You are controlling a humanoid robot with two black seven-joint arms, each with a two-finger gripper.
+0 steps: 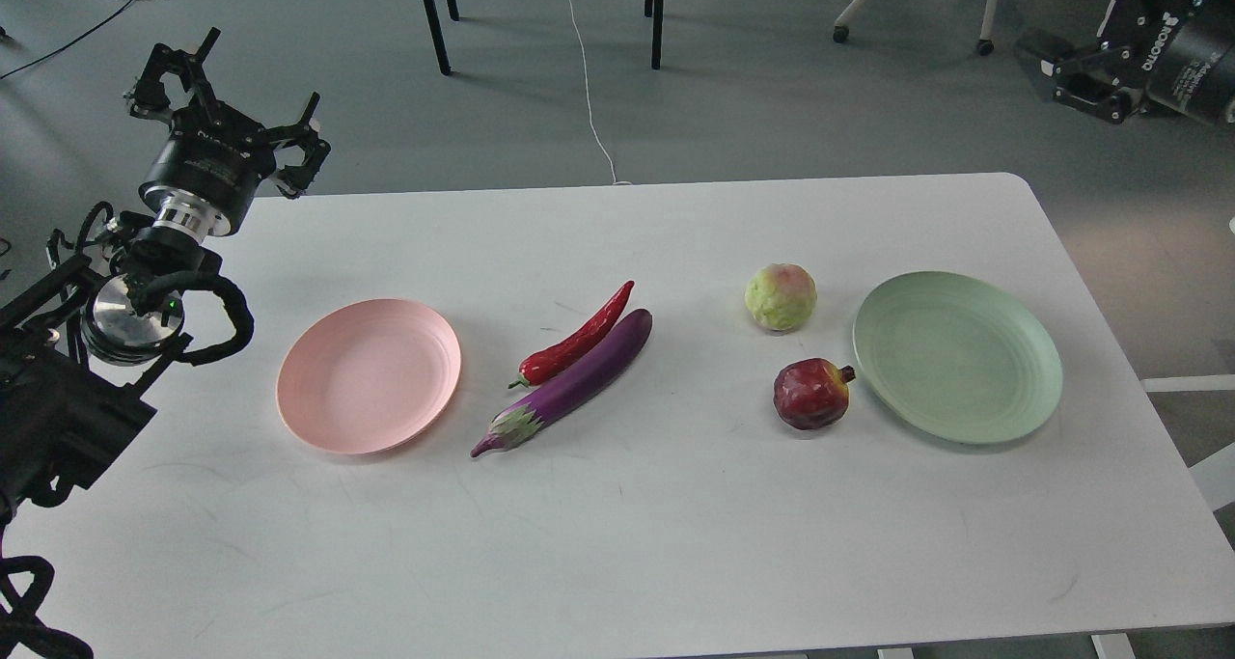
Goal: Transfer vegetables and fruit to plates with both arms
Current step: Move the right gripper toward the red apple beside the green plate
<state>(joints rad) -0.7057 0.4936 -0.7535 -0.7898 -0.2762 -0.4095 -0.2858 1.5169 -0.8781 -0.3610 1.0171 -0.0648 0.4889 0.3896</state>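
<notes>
A purple eggplant (571, 379) lies diagonally at the table's middle, with a red chili pepper (579, 339) touching its left side. A pale pink plate (369, 375) is to their left and holds nothing. A yellow-green fruit with a pink blush (781, 297) and a dark red pomegranate (813, 393) sit just left of the pale green plate (957, 356), which also holds nothing. My left gripper (241, 85) is open and empty above the table's far left corner. My right gripper (1085, 41) is high at the top right, beyond the table, with its fingers apart and empty.
The white table (617, 543) has its far edge just behind the fruit area. Black table legs (434, 17), a white cable (589, 80) and chair castors (839, 32) are on the grey floor beyond it.
</notes>
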